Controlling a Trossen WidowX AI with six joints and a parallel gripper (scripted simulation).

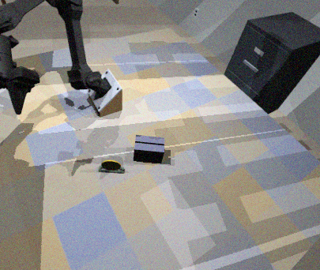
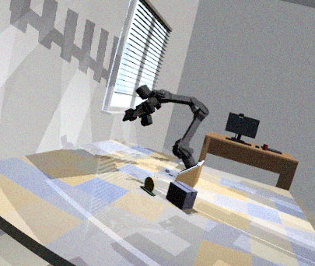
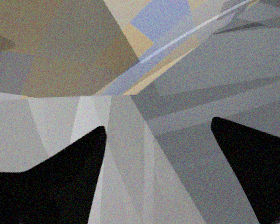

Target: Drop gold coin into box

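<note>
Hand: the dark grey two-fingered hand (image 1: 2, 104) hung high above the patchwork-patterned bench (image 1: 224, 202), its fingers spread wide apart and nothing between them.
Coin: the thin round gold coin (image 1: 111, 164) stood on edge in its shallow dark-green holder (image 1: 112, 170), well apart from the hand.
Box: the closed dark grey box (image 1: 148, 148) sat just beside the holder, its narrow slot (image 1: 149, 144) a thin dark line along the lid.
Wrist view: only the two dark fingertips and patterned surface showed; neither coin nor box was in sight.
Step in hand: the approach to the coin appeared not yet begun.
Doing it well: the hand would likely need to turn so its fingers faced the coin's flat sides, descend centred over the upper rim, and close above the holder's lip.
Risk: an off-centre pinch could tip the coin.
</note>
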